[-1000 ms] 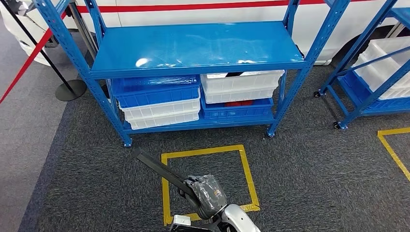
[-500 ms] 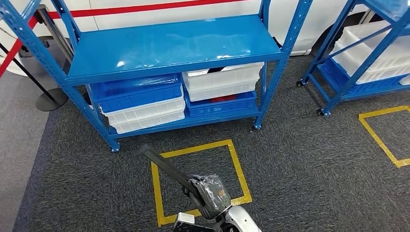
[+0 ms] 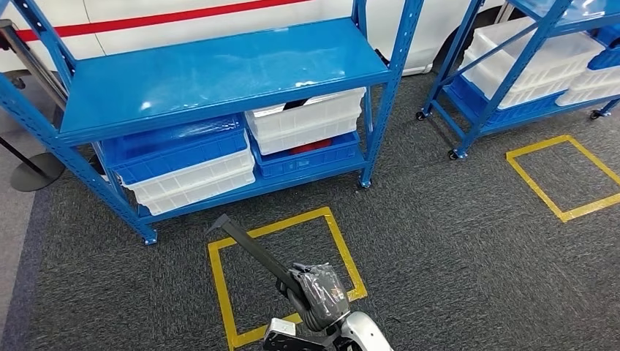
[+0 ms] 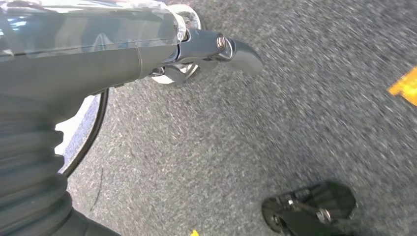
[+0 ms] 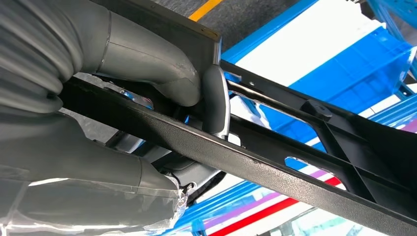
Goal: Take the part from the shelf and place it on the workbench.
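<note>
Grey carpet (image 3: 453,241) with a yellow taped square (image 3: 281,274) lies in front of a blue shelf (image 3: 212,73) holding white and blue bins. My right hand (image 3: 316,296) sits low over the square, fingers (image 5: 216,101) wrapped around a long black part (image 3: 252,252) that angles up toward the shelf. My left hand (image 4: 123,54) hangs toward the carpet, thumb extended; it is open and empty.

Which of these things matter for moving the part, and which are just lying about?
Job:
- black part, gripped by the right hand
- blue shelf it comes from

Lying about:
- white bins
- blue bins
- second rack
- yellow floor squares
</note>
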